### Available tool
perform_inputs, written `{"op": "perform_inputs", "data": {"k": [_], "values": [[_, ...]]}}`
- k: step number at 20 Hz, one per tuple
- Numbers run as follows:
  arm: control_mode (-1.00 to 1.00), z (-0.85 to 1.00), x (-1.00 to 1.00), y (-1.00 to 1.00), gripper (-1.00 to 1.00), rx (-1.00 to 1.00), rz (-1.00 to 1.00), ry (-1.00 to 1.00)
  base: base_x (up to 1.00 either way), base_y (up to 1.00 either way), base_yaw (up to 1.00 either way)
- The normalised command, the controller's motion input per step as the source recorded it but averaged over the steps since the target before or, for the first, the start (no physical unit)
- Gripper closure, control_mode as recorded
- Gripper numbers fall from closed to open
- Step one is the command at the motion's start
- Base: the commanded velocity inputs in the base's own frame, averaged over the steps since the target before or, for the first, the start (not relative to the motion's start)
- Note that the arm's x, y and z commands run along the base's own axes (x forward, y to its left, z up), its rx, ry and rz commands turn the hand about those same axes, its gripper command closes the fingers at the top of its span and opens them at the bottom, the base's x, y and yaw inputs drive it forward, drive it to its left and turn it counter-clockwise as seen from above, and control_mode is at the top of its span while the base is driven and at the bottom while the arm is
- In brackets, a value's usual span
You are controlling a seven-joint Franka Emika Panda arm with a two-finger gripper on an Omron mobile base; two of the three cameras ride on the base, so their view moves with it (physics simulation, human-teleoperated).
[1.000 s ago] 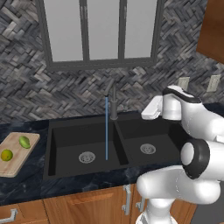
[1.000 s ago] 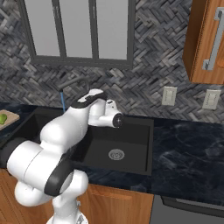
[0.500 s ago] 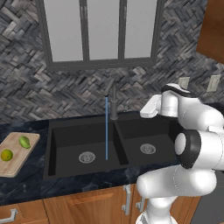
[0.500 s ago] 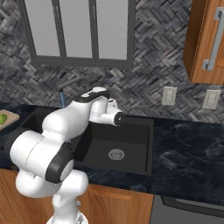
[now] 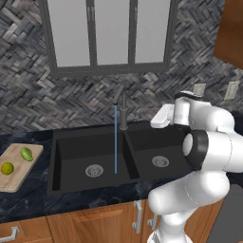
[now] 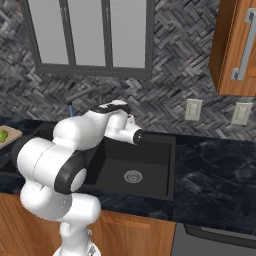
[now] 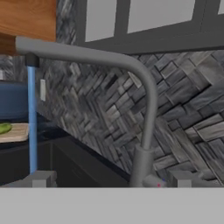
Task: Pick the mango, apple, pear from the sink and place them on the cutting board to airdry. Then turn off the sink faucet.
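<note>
Faucet (image 5: 122, 110) step in hand: water running into sink (image 5: 71, 142), claw (image 7: 109, 183) open, level with faucet base. Next: reach handle, shut water.

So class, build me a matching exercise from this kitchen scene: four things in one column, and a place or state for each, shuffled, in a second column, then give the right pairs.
Things:
1. sink faucet
2. cutting board
3. gripper
4. sink

Places or states:
A. on the counter left of the basins, with two green-yellow fruits on it
B. running a blue stream of water
C. open, beside the faucet post, above the right basin
D. matte black, two basins, each with a silver drain

Pairs: 1-B, 2-A, 3-C, 4-D
</note>
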Motion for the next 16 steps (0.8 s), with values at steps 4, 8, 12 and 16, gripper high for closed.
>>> {"op": "perform_inputs", "data": {"k": [4, 8, 12, 16], "values": [[-1.0, -0.11, 0.34, 0.0, -1.0, 0.03, 0.03, 0.0, 0.0, 0.0, 0.0], [-1.0, -0.17, 0.33, 0.0, -1.0, 0.03, 0.02, 0.0, 0.0, 0.0, 0.0], [-1.0, -0.22, 0.34, 0.0, -1.0, 0.03, 0.02, 0.0, 0.0, 0.0, 0.0], [-1.0, -0.23, 0.35, 0.0, -1.0, 0.03, 0.02, 0.0, 0.0, 0.0, 0.0]]}}
